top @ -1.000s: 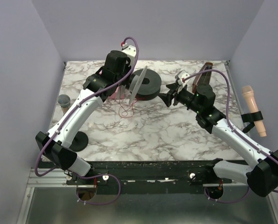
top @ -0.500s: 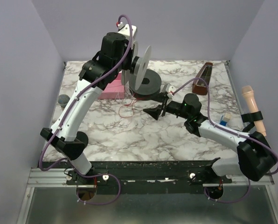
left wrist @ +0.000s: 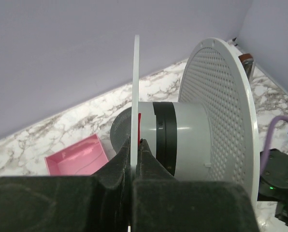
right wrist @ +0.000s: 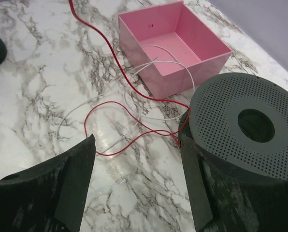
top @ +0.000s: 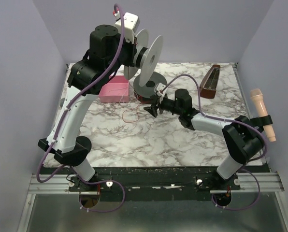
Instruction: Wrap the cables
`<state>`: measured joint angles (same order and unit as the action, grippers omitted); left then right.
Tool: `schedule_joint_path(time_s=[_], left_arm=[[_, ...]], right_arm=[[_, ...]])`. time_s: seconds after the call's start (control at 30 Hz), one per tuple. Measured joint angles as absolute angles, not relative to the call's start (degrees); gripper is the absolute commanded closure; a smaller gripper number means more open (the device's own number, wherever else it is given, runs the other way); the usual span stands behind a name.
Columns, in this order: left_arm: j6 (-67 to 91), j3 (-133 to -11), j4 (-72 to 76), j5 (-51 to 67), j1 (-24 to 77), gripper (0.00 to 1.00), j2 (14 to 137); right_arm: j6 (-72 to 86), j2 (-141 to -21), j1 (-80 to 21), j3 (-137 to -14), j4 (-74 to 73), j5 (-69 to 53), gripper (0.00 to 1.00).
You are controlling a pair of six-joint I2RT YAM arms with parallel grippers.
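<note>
The cable is a thin red wire (top: 131, 115) lying in loose loops on the marble table, with one end running up toward the raised spool. It shows close up in the right wrist view (right wrist: 115, 104), tangled with a thin white wire (right wrist: 134, 92). My left gripper (left wrist: 134, 142) is shut on the thin flange of a white spool (top: 146, 58) and holds it high above the table's back. My right gripper (right wrist: 136, 140) is open and low over the red loops, with its right finger (right wrist: 202, 183) short of a dark grey perforated spool (right wrist: 245, 125).
A pink open box (top: 114, 91) sits left of the dark spool (top: 151, 87), and the white wire runs into it. A brown wedge-shaped object (top: 209, 82) stands at the back right. A peach microphone (top: 262, 113) hangs on the right wall.
My left arm has lifted the white spool higher. My right arm has swung left and stretched out low, bringing its open gripper to the red loops beside the dark spool.
</note>
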<state>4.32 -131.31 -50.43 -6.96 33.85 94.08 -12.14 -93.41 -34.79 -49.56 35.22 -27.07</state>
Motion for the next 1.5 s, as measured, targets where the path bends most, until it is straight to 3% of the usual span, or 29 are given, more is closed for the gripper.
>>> schedule_joint_path(time_s=[0.4,0.57,0.67,0.83,1.03,1.17,1.37,1.5], left_arm=[[-0.93,-144.79,-52.1,-6.66,37.28,1.0,94.15],[-2.04,-148.2,-52.77,-6.72,37.78,1.0,94.94],[-2.61,-150.17,-52.88,-6.74,38.37,1.0,95.79],[-2.81,-151.41,-52.9,-6.63,38.89,1.0,96.31],[-2.76,-152.27,-53.04,-5.78,39.07,1.0,96.51],[-2.76,-152.75,-53.08,-5.08,39.13,1.0,96.51],[-2.79,-154.32,-53.36,-4.67,39.13,1.0,96.68],[-2.98,-154.58,-53.36,-4.67,39.13,1.0,96.64]], right_arm=[[-12.56,-104.49,-34.79,-61.58,34.24,-26.65,0.21],[-10.13,-106.78,-34.79,-63.53,34.68,-28.1,0.27],[-8.23,-107.66,-34.79,-64.14,35.03,-28.67,0.32],[-4.12,-109.25,-34.79,-64.58,36.86,-29.87,0.59],[4.6,-112.49,-34.39,-65.63,42.81,-31.07,0.56],[7.75,-114.08,-34.39,-67.46,44.38,-31.27,0.6],[11.57,-115.0,-33.93,-69.38,45.04,-31.31,0.93],[16.53,-114.89,-32.27,-69.08,45.3,-31.4,0.99]])
